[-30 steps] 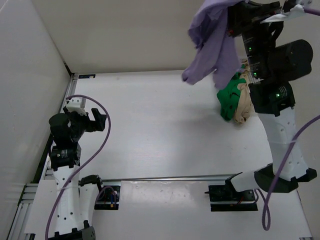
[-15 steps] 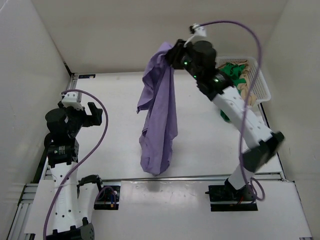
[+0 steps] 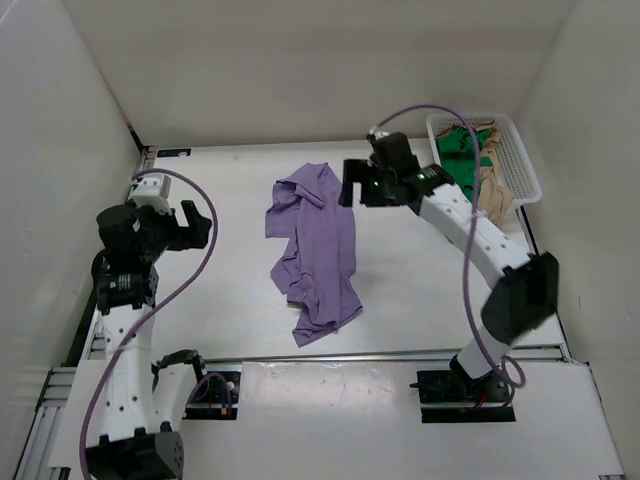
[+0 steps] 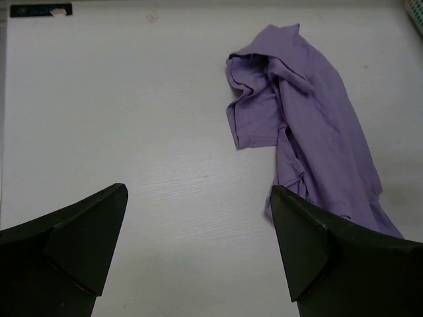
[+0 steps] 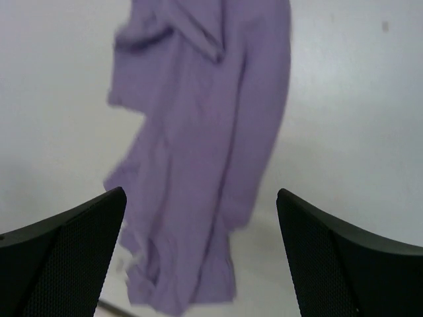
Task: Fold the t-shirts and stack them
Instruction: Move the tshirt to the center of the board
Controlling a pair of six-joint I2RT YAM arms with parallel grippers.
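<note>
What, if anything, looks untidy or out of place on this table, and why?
The lavender t-shirt lies crumpled and twisted mid-table, not spread flat. The green t-shirt and tan t-shirt sit bunched together in the white basket at the far right.

I've got one loose shirt (image 3: 315, 255) lying bunched on the table (image 3: 230, 300), roughly mid-table, stretched from far to near. My right gripper (image 3: 358, 185) hangs just beside its far right edge; I can't tell whether they touch. My left gripper (image 3: 190, 225) sits well left of the shirt, near the table's left edge. The basket (image 3: 527, 160) stands in the far right corner, by the right wall. There are two more shirts in it: the left basket shirt (image 3: 460, 150) and, to its right and nearer, the right basket shirt (image 3: 492, 180). A rail (image 3: 330, 355) runs left to right just near of the loose shirt's near end.
</note>
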